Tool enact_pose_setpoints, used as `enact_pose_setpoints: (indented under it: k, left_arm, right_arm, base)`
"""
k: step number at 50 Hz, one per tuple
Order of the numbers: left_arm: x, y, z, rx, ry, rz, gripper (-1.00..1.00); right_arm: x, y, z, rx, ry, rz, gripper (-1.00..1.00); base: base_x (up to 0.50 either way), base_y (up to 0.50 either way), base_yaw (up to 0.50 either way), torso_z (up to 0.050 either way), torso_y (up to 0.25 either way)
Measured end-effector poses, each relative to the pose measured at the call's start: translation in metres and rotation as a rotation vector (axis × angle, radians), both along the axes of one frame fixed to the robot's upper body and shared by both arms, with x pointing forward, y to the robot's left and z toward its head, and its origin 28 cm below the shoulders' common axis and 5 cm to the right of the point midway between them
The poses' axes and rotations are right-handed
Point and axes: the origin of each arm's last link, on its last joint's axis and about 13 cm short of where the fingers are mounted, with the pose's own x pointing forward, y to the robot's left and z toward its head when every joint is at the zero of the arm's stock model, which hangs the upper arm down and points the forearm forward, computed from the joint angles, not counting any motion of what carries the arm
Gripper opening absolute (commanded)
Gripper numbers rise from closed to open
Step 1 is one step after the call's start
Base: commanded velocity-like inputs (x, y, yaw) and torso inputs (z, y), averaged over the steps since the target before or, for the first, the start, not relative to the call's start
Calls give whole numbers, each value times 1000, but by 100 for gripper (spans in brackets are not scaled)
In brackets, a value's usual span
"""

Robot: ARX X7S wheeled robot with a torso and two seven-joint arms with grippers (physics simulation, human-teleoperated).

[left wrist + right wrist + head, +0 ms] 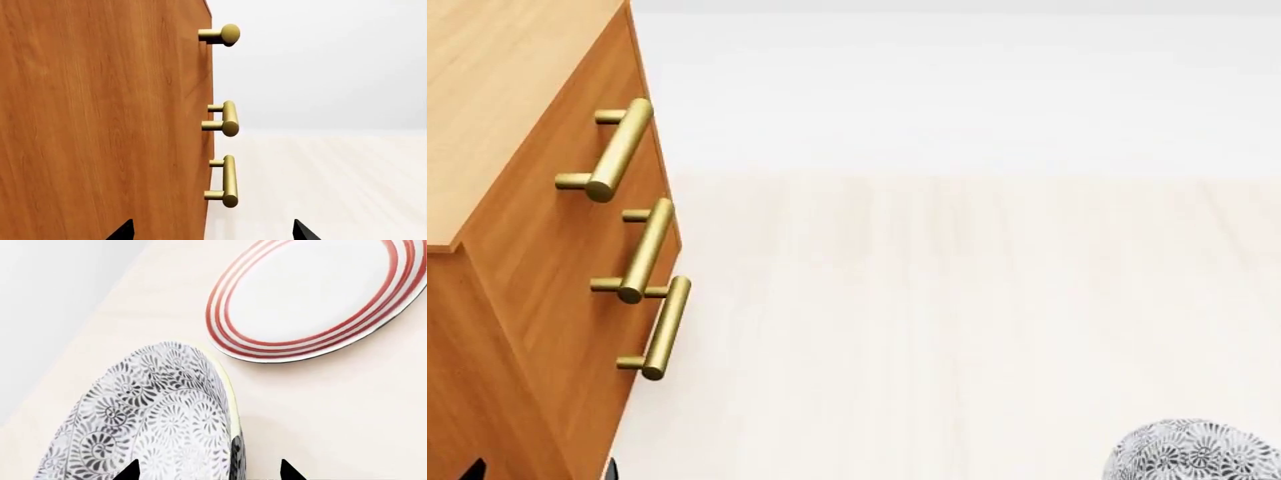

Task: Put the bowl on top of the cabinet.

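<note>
Right claw (pixel 208 471) sits over the bowl (pixel 143 422), tips spread either side of its pale rim at the bottom of the wrist frame; closed on it or not, I can't tell. My call: seat the rim deep between the tips before lifting. Left claw (pixel 212 231) is spread, empty. One bowl, one plate (pixel 313 295), one cabinet (pixel 507 90) at upper left, three handles (pixel 647 250).
</note>
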Motion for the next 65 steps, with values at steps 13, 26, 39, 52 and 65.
enact_pose_setpoints:
  k: [13, 26, 39, 52, 65]
  left_arm:
    - [0, 0, 0, 2, -1, -1, 100]
    - [0, 0, 0, 3, -2, -1, 100]
    - [0, 0, 0, 3, -2, -2, 100]
    - [0, 0, 0, 3, -1, -2, 100]
    - [0, 0, 0, 3, 1, -3, 100]
  right_arm:
    - [3, -1, -3, 14, 14, 3, 100]
    - [4, -3, -4, 31, 22, -5, 100]
    - [7, -5, -6, 48, 40, -12, 100]
    - [9, -6, -7, 48, 49, -14, -100]
    - [10, -7, -6, 37, 27, -2, -100]
  base:
    - [0, 0, 0, 0, 0]
    - [0, 0, 0, 0, 0]
    - [0, 0, 0, 0, 0]
    - [0, 0, 0, 0, 0]
    - [0, 0, 0, 0, 0]
